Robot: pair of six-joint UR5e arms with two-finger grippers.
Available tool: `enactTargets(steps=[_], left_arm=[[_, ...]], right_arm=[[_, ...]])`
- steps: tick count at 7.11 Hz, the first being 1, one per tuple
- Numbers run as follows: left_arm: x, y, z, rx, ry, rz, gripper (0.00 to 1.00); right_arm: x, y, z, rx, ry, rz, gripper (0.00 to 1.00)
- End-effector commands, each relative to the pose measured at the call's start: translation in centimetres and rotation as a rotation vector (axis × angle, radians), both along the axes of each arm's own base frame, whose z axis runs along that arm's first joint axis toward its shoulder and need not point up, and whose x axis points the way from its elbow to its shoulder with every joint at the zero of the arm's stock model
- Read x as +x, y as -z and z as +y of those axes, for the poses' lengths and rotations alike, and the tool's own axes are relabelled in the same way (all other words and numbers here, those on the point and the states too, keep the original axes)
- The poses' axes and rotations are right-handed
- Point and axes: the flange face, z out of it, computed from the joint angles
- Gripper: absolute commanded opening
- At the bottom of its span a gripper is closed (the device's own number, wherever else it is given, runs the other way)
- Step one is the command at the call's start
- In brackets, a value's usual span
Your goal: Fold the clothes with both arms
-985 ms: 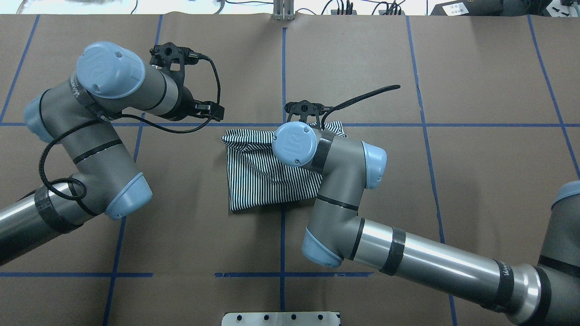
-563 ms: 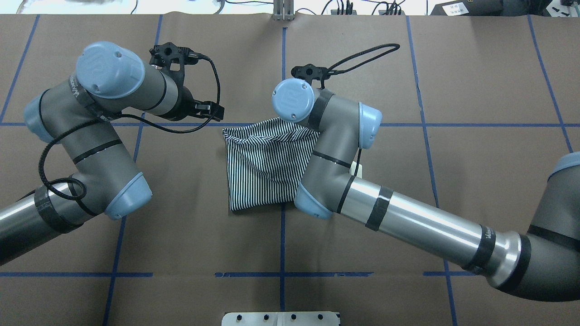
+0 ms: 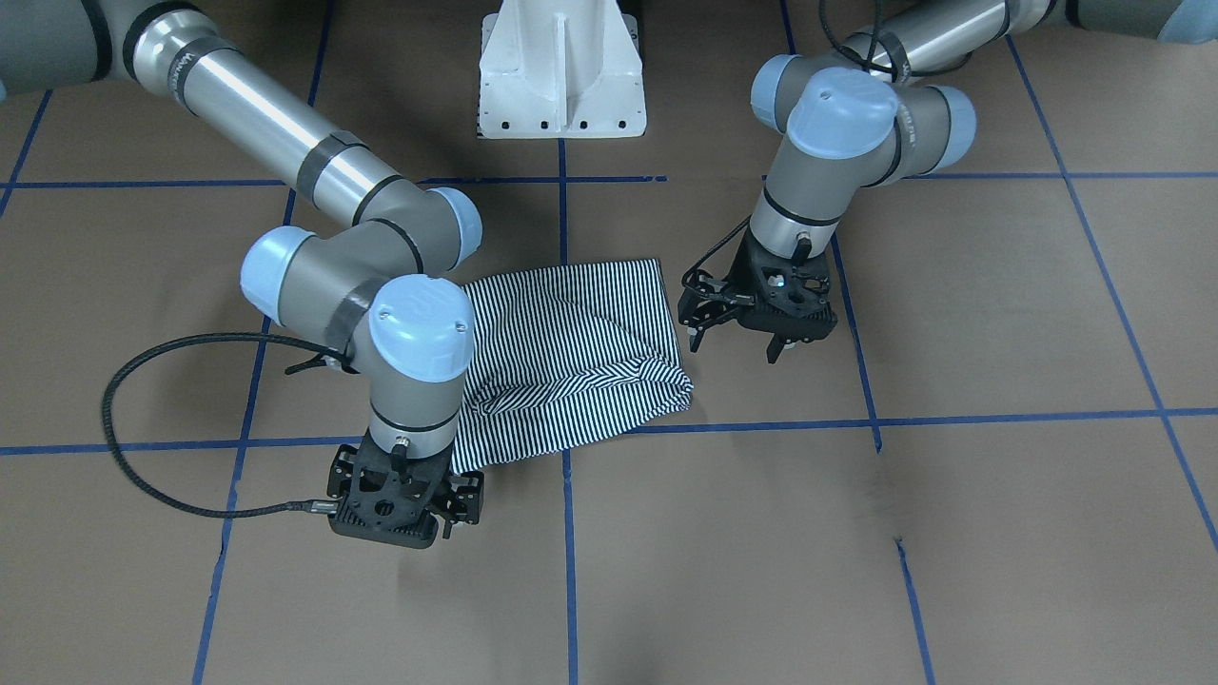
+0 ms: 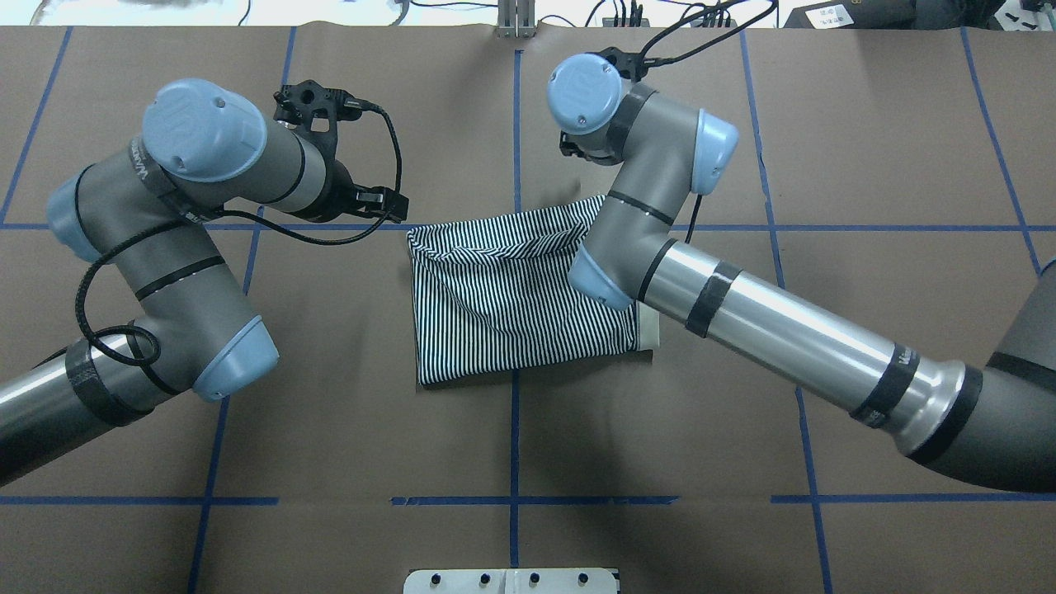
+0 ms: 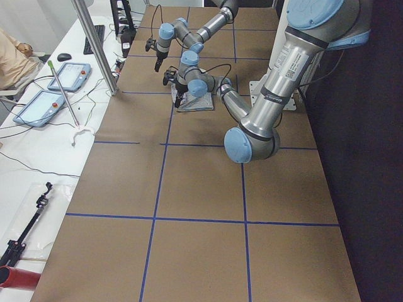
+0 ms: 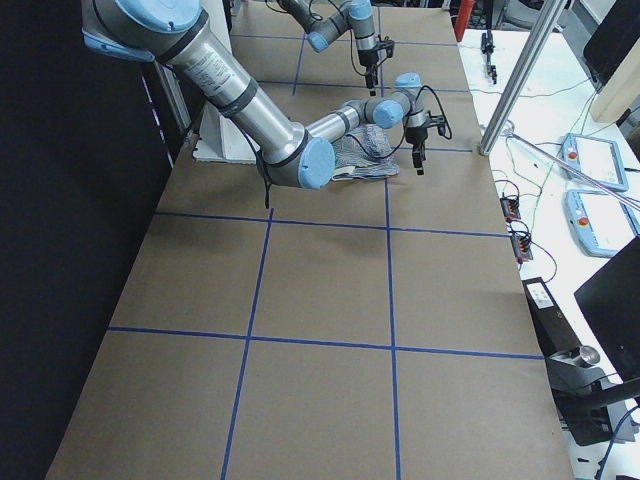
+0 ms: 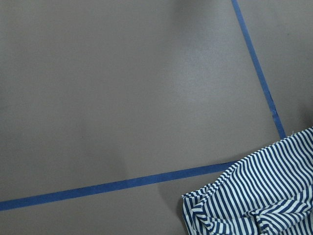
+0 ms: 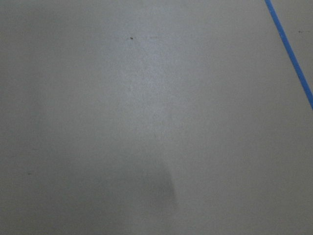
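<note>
The striped polo shirt [image 4: 511, 305] lies folded into a rough rectangle at the table's middle, with a strip of white collar [image 4: 649, 330] showing at its right edge. It also shows in the front view [image 3: 571, 362] and in the left wrist view [image 7: 264, 196]. My left gripper [image 3: 733, 344] hangs open and empty just beside the shirt's left edge, above the table; in the overhead view it [image 4: 375, 200] is partly hidden by the wrist. My right gripper [image 3: 400, 504] is past the shirt's far right corner; it is open and empty. The right wrist view shows only bare table.
Blue tape lines [image 4: 516, 124] grid the brown table. The white pedestal base [image 3: 561, 76] stands at the robot's edge. A metal post [image 5: 94, 44] and an operator bench with tablets [image 5: 56, 88] lie beyond the far edge. The right forearm [image 4: 784, 330] crosses over the shirt's right side.
My right arm has swung from over the shirt toward the table's far side, uncovering the shirt. The left arm has barely moved.
</note>
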Motion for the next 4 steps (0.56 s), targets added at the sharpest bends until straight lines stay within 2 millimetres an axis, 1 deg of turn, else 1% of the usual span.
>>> enactTargets(steps=[1, 2, 3, 4], left_arm=[[6.3, 1.0, 3.2, -0.039, 0.046, -0.011, 1.0], [8.7, 0.3, 5.0, -0.071, 0.03, -0.019, 1.0], [10.9, 0.2, 5.4, -0.096, 0.025, -0.031, 1.0], [11.6, -0.2, 5.1, -0.1, 0.023, -0.044, 1.0]], right_arm=[[1.7, 0.2, 1.3, 0.019, 0.014, -0.04, 1.0], [2.0, -0.7, 1.5, 0.014, 0.01, -0.039, 1.0], [1.9, -0.4, 1.8, 0.017, 0.009, -0.046, 1.0], [1.7, -0.2, 2.0, 0.018, 0.01, -0.049, 1.0]])
